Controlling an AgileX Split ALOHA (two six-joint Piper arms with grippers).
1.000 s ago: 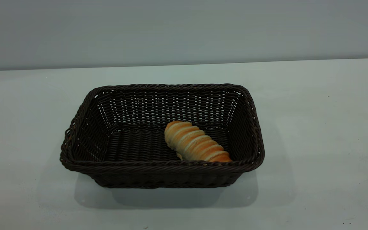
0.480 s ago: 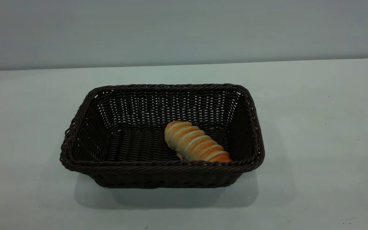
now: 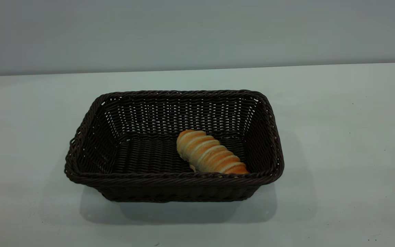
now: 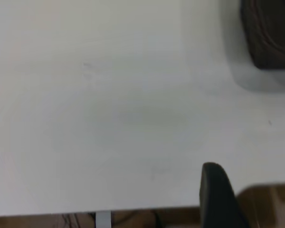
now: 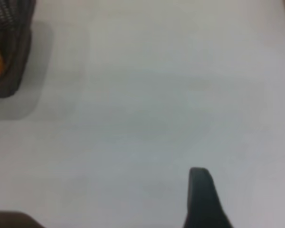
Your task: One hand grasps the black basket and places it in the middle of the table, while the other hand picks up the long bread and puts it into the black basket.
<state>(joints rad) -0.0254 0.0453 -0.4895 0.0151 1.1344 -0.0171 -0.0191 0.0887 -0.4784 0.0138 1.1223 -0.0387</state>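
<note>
The black basket (image 3: 173, 145) sat mid-frame on the table (image 3: 338, 144), with the long bread (image 3: 210, 155) lying diagonally inside, toward its lower right corner. Both pincers were pulled back off to the sides; both were more than half open.

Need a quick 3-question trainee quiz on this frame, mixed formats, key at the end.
1. True or false: the bread lies inside the basket.
2. Which end of the basket is the bread nearer in the exterior view? A) left B) right C) dead centre
3. Fill in: the basket stands on the white ____.

Key: 1 true; 2 B; 3 table. Neither arm's tool touches anything: both fingers of the left tool and only one of the right tool show, off to the sides of the basket.
</note>
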